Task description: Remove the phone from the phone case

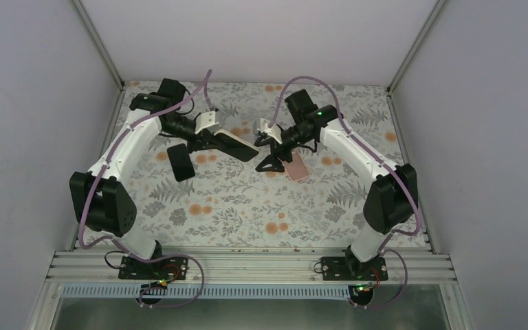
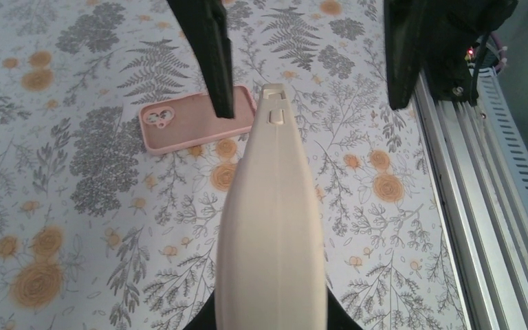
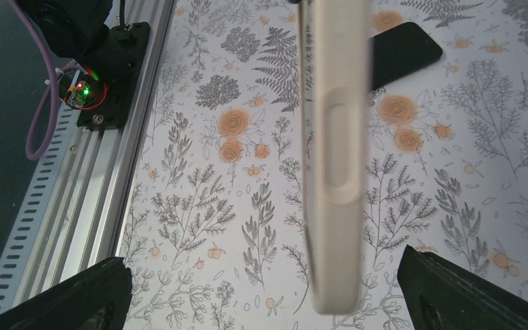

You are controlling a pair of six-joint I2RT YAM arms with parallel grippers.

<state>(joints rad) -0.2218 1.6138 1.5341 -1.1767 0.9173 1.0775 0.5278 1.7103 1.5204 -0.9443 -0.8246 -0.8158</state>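
Between my right fingers (image 3: 75,299), spread wide and gripping nothing, hangs the cream phone case (image 3: 333,172), edge-on, with its side-button slot facing the wrist camera. My left gripper (image 1: 214,137) is clamped on the case's other end and holds it up off the surface. My right gripper (image 1: 267,150) straddles the free end, both fingers apart from it. The phone (image 1: 239,146) shows as a dark face in the case, so it's not out yet.

Beneath both sets of fingers is the table cover (image 1: 247,213): pale print, grey ferns, orange blooms. A pink case (image 2: 196,120) lies flat and empty on it, below my right fingers. A spare black phone (image 1: 181,163) lies flat near my left fingers, on the rail side. The aluminium rail (image 1: 247,265) runs behind my fingers, at the arm bases. Plain pale walls (image 1: 247,41) close the far side and both flanks.
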